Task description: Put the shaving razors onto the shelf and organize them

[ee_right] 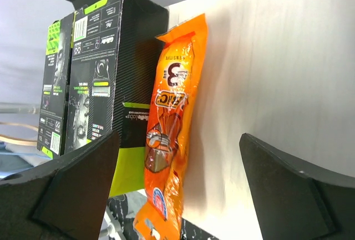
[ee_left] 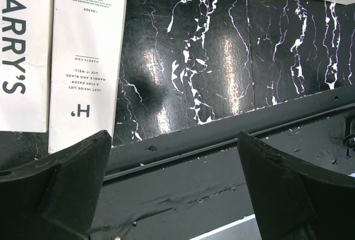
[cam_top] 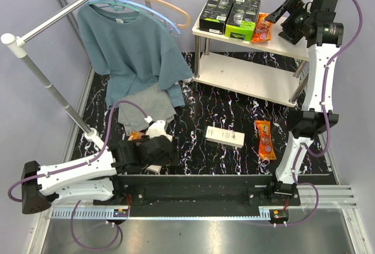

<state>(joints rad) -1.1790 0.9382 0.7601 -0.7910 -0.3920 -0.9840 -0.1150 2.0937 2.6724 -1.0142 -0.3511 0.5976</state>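
The shelf (cam_top: 281,46) stands at the back right. On its top board are two black-and-lime razor boxes (cam_top: 218,10) (cam_top: 243,16) and an orange blister pack (cam_top: 263,28). My right gripper (cam_top: 280,14) is open and empty just right of that pack. In the right wrist view the pack (ee_right: 172,123) lies flat on the board (ee_right: 277,85) beside the boxes (ee_right: 100,79), between the spread jaws (ee_right: 180,190). On the mat lie a white HARRY'S box (cam_top: 225,136) and a second orange pack (cam_top: 265,139). My left gripper (cam_top: 161,159) is open and empty (ee_left: 175,184), with two white HARRY'S boxes (ee_left: 22,51) (ee_left: 86,57) to its left.
A metal clothes rail (cam_top: 53,19) with a teal shirt (cam_top: 132,46) on hangers stands at the back left. A folded grey cloth (cam_top: 146,107) lies below it, with an orange pack (cam_top: 136,135) at its near edge. The shelf's lower board (cam_top: 246,75) is bare. A black base rail (ee_left: 222,157) runs under my left gripper.
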